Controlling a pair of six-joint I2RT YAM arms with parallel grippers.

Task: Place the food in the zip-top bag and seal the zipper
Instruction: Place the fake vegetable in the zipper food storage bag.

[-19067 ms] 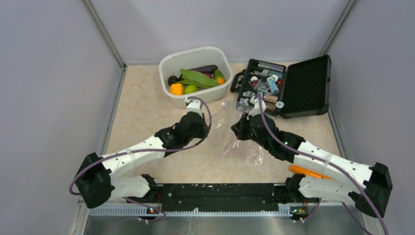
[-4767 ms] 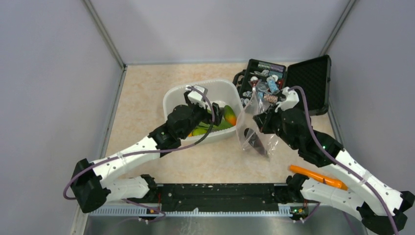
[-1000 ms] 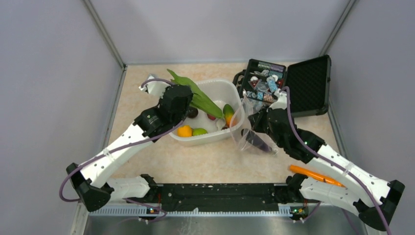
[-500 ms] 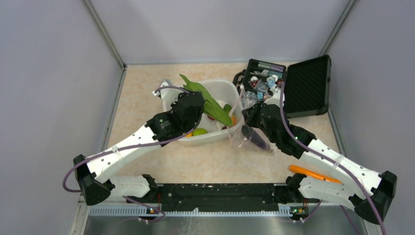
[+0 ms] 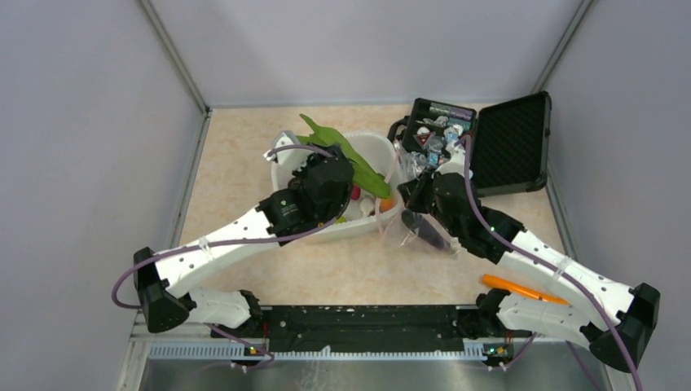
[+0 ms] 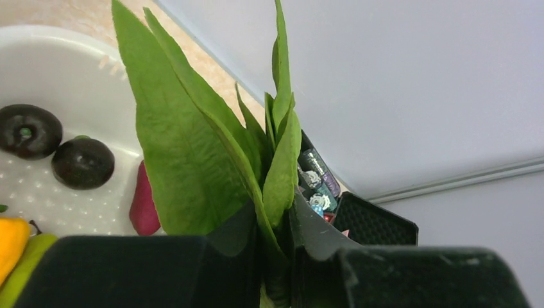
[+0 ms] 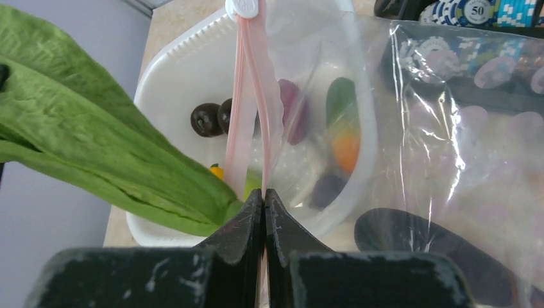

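My left gripper [image 6: 272,234] is clamped narrow on the stem of the long green leafy piece [image 6: 192,147]. Its blades fan up and away from my fingers, above the white tub [image 6: 70,58]. My right gripper [image 7: 263,204] is pinched fully together on the zip-top bag [image 7: 410,147] at its zipper [image 7: 235,128], which runs straight away from those fingertips. The two pinkish strips part only a little, so the mouth is a thin slit. The leaf's near end lies just left of my right fingertips, over the tub's rim. Beyond and to the right of that gripper the open black case [image 5: 509,147] crowds close. The widest stretch of table [image 5: 236,163] lies left of my left gripper.

One dark purple eggplant [image 7: 410,237] sits inside the bag, down-right of my right fingers. Below-left of my left fingers the tub holds two dark round fruits [image 6: 83,162], one reddish piece [image 6: 144,202] and one yellow-orange pepper [image 6: 9,240].
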